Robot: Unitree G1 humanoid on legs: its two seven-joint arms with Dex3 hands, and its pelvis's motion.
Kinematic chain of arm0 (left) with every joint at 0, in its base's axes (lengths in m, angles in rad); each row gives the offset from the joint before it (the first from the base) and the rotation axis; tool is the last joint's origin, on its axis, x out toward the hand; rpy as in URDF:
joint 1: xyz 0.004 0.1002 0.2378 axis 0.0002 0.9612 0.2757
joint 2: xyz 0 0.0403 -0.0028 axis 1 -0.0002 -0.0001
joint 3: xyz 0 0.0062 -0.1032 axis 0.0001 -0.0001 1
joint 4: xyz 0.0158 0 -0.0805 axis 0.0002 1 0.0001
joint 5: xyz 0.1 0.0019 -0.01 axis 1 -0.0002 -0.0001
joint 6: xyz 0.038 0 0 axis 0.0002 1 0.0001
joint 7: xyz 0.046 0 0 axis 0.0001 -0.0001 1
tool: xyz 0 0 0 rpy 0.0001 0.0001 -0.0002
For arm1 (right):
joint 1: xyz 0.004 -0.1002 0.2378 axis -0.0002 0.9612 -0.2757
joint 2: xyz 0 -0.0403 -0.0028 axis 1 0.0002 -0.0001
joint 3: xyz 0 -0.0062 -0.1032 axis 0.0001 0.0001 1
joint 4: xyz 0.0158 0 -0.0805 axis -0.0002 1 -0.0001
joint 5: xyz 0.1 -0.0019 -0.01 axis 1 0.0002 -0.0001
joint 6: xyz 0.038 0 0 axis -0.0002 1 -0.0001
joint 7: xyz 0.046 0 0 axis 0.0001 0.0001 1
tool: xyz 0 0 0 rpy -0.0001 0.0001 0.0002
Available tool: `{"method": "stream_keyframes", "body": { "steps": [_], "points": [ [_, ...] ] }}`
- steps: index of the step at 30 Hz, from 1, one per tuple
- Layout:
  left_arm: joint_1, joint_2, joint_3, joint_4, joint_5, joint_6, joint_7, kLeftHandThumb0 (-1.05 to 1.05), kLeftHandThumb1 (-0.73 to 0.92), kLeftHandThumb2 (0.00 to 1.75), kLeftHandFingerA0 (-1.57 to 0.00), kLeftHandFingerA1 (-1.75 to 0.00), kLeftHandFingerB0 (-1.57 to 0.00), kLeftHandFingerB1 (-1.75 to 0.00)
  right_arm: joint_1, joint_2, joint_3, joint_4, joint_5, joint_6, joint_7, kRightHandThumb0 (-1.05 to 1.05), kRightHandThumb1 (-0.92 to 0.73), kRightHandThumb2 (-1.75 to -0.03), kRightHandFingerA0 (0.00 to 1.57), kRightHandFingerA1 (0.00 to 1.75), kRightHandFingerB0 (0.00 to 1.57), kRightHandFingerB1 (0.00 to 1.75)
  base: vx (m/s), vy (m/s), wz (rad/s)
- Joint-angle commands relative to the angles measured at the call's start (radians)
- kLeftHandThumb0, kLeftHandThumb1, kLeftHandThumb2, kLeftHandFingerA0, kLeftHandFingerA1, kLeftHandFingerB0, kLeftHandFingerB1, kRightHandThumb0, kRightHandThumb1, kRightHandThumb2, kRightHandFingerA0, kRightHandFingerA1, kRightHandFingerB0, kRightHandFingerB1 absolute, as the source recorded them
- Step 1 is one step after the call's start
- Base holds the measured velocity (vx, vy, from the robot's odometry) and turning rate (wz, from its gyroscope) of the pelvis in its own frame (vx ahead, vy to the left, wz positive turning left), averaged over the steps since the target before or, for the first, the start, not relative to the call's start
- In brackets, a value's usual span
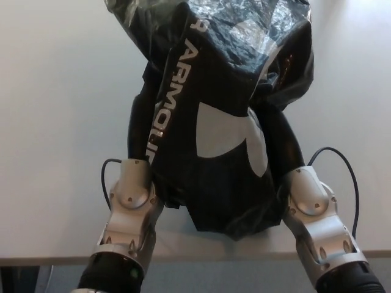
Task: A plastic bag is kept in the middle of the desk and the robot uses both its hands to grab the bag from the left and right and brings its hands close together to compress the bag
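Two hands: left hand (142, 137) and right hand (287, 143) pressed into black plastic bag (214, 128); grip indeterminable. Long axis away from near tabletop (55, 122) edge; open surface both sides.

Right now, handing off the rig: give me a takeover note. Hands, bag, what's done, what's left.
Left hand: fingers hidden behind the black plastic bag; the silver wrist and black back of the hand show at the bag's left side. Open or shut cannot be told.
Right hand: fingers also hidden by the bag; silver wrist and black back of the hand at the bag's right side. Cannot be told either.
Bag: on the white desk, bunched tall and narrow between the two arms, white logo and lettering facing the camera.
Done: both arms are at the bag's sides and it looks squeezed.
Left: confirm grip, judge whether compression is enough, then finish.
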Motion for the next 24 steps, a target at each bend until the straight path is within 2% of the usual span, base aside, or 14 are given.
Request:
{"method": "stream_keyframes", "body": {
  "steps": [1,2,7,8,13,14,15,16,18,19,20,21,23,24],
  "points": [
    [0.017,-0.004,-0.007,-0.025,0.020,-0.029,0.009,-0.67,0.92,0.89,0.00,-0.16,0.00,-0.21,0.015,-0.015,0.020,-0.031,-0.040,-0.028,-0.016,-0.76,-0.86,-1.19,0.00,0.20,0.00,0.22,0.00,0.000,0.00],
    [0.019,-0.004,-0.008,-0.027,0.023,-0.025,0.013,-0.67,0.87,1.22,0.00,-0.23,0.00,-0.26,0.017,-0.018,0.021,-0.036,-0.039,-0.023,-0.013,-0.75,-0.85,-1.18,0.00,0.21,0.00,0.23,0.00,0.000,0.00],
    [0.047,-0.018,-0.010,-0.029,0.016,-0.031,0.014,-0.67,0.86,1.22,0.00,-0.23,-0.01,-0.26,0.022,-0.020,0.018,-0.025,-0.030,-0.036,-0.009,-0.75,-0.85,-1.19,0.00,0.20,0.01,0.23,0.00,0.000,0.00],
    [0.053,-0.020,-0.012,-0.029,0.015,-0.035,0.011,-0.66,0.92,0.88,0.00,-0.17,0.00,-0.23,0.021,-0.022,0.018,-0.020,-0.032,-0.040,-0.010,-0.75,-0.86,-1.19,0.00,0.20,0.01,0.24,0.00,0.000,0.00],
    [0.073,-0.025,-0.019,-0.034,0.033,-0.041,0.023,-0.69,0.82,1.06,0.00,-0.16,-0.01,-0.22,0.024,-0.034,0.015,-0.015,-0.030,-0.037,-0.002,-0.77,-0.82,-1.06,0.00,0.14,0.00,0.21,0.00,0.000,0.00],
    [0.068,-0.025,-0.018,-0.028,0.034,-0.044,0.023,-0.69,0.83,1.07,0.00,-0.17,-0.01,-0.23,0.021,-0.037,0.009,-0.018,-0.018,-0.025,0.009,-0.70,-0.92,-0.85,0.00,0.12,0.00,0.22,0.00,0.000,0.00],
    [0.067,-0.013,-0.023,-0.021,0.044,-0.061,0.016,-0.68,0.89,1.20,0.00,-0.20,0.00,-0.23,0.022,-0.042,0.006,-0.023,-0.009,-0.016,0.021,-0.67,-0.92,-0.86,0.00,0.13,0.00,0.18,0.00,0.000,0.00],
    [0.070,-0.009,-0.022,-0.022,0.044,-0.065,0.013,-0.71,0.87,1.17,0.00,-0.18,-0.02,-0.24,0.023,-0.045,0.003,-0.028,-0.005,0.005,0.026,-0.79,-0.82,-1.18,0.00,0.26,0.00,0.19,0.00,0.000,0.00],
    [0.101,0.000,-0.021,-0.077,0.051,-0.013,0.026,-0.71,0.85,1.18,0.00,-0.20,-0.04,-0.24,0.033,-0.058,-0.003,-0.042,-0.007,0.034,0.030,-0.77,-0.79,-1.17,0.00,0.28,0.00,0.20,0.00,0.000,0.00],
    [0.127,0.006,-0.018,-0.110,0.061,-0.001,0.043,-0.71,0.81,1.12,-0.05,-0.26,-0.07,-0.28,0.043,-0.086,-0.007,-0.059,-0.025,0.040,0.024,-0.79,-0.92,-0.78,0.01,0.28,0.01,0.16,0.00,0.000,0.00],
    [0.148,0.022,-0.016,-0.142,0.089,0.008,0.068,-0.69,0.81,1.15,-0.03,-0.36,-0.06,-0.35,0.055,-0.113,-0.014,-0.086,-0.033,0.042,0.025,-0.81,-0.92,-0.71,0.00,0.27,0.01,0.14,0.00,0.000,0.00],
    [0.156,0.028,-0.015,-0.157,0.102,0.012,0.080,-0.75,0.92,0.80,-0.09,-0.35,-0.14,-0.31,0.062,-0.128,-0.016,-0.103,-0.034,0.043,0.031,-0.83,-0.92,-0.75,0.00,0.26,0.02,0.13,0.00,0.000,0.00],
    [0.172,0.035,-0.005,-0.188,0.101,0.022,0.094,-0.68,0.92,0.77,-0.17,-0.38,-0.21,-0.34,0.080,-0.160,-0.018,-0.143,-0.036,0.047,0.043,-0.81,-0.76,-1.16,0.00,0.27,0.00,0.18,0.00,0.000,0.00],
    [0.177,0.037,-0.002,-0.201,0.100,0.027,0.097,-0.68,0.92,0.77,-0.17,-0.38,-0.21,-0.34,0.087,-0.169,-0.018,-0.156,-0.037,0.050,0.046,-0.81,-0.76,-1.16,0.00,0.27,0.00,0.18,0.00,0.000,0.00]
  ]
}}
